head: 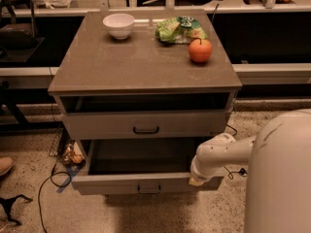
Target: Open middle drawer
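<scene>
White hand (partly hidden) at middle drawer

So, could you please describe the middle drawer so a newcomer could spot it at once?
Find the cabinet with the white bowl and orange on top. Below its top drawer, the middle drawer juts out, its dark inside showing; the gripper sits at its right front corner.

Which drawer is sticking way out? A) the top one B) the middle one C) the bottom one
B: the wide shallow grey middle drawer with the small dark bar handle sticks far out, its inside showing; the robot's gripper sits at the right end of its front panel.
</scene>
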